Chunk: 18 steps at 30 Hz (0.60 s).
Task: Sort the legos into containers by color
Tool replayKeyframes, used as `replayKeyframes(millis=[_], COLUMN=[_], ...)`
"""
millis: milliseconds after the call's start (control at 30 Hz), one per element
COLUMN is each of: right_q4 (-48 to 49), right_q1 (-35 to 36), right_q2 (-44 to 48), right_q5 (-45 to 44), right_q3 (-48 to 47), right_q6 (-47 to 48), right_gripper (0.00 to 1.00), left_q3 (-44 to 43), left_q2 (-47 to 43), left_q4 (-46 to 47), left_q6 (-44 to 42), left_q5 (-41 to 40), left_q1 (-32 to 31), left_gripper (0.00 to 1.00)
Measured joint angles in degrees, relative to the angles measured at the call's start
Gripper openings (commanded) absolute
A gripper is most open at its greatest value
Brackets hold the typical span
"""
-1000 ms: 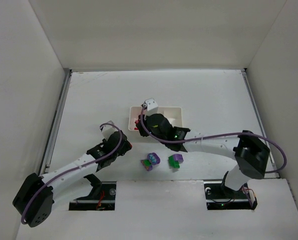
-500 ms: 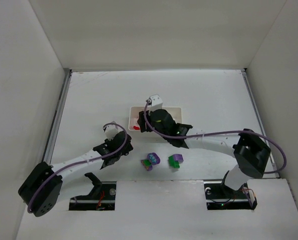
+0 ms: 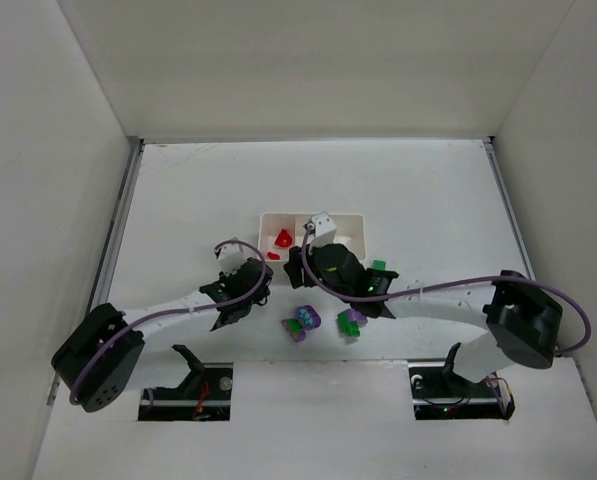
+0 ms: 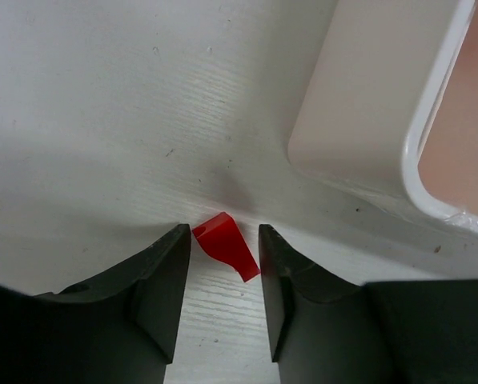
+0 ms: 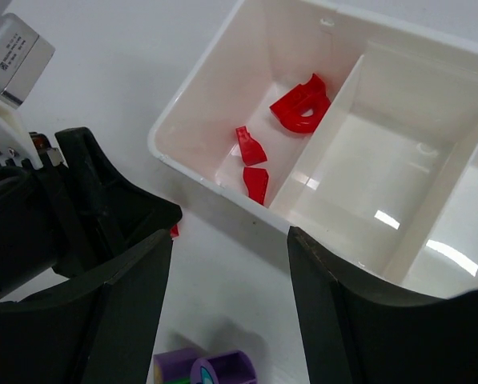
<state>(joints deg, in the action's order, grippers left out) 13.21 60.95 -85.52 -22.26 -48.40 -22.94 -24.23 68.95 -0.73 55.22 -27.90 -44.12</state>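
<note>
The right arm has drawn back toward the table's near edge, uncovering the tray (image 3: 350, 216); the left compartment (image 5: 222, 120) of its three holds three red legos (image 5: 303, 104). The right gripper (image 5: 230, 236) hovers with jaws apart, holding nothing. The left gripper (image 4: 225, 230) brackets a fourth red lego (image 4: 229, 250) on the table by the tray's near-left corner; whether it pinches cannot be told. Two purple-and-green clusters (image 3: 301, 323) lie toward the near edge
</note>
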Motion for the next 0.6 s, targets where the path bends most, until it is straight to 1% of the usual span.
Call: replayKeyframes(millis=[100, 133, 200, 333, 467, 533, 567, 600], right_q4=[1.01, 1.07, 1.49, 2.05, 2.51, 2.54, 2.49, 2.54], right_q1=[-0.02, -0.09, -0.22, -0.96, -2.27, -2.97, -3.32, -3.63], right_q2=[1.22, 1.90, 3.39, 5.66, 7.37, 8.09, 8.33, 8.57], right_q5=[0.00, 0.00, -0.02, 0.00, -0.07, -0.09, -0.15, -0.20], right_q3=[1.40, 2.01, 3.17, 4.63, 5.79, 6.23, 6.29, 6.32], right_q6=[-0.15, -0.26, -0.66, -1.51, -2.32, -2.62, -2.82, -2.93], right_gripper=[0.65, 0.65, 0.65, 0.65, 0.65, 0.65, 0.64, 0.59], left_q3=[-0.11, -0.13, -0.13, 0.00, -0.39, -2.25, -3.54, -5.29], left_q2=[0.79, 0.85, 0.70, -3.13, -13.44, -18.40, -19.71, -20.48], left_q4=[0.31, 0.35, 0.26, -3.85, -9.66, -12.48, -13.31, -13.86], left_q6=[0.26, 0.42, 0.44, 0.42, 0.28, -0.04, -0.39, -0.81], left_q5=[-0.72, -0.76, -0.85, -0.92, -2.16, -3.17, -3.54, -3.85], left_q1=[-0.20, -0.28, -0.50, -1.53, -3.61, -4.59, -4.83, -4.96], left_gripper=[0.19, 0.15, 0.12, 0.10, 0.10, 0.11, 0.12, 0.13])
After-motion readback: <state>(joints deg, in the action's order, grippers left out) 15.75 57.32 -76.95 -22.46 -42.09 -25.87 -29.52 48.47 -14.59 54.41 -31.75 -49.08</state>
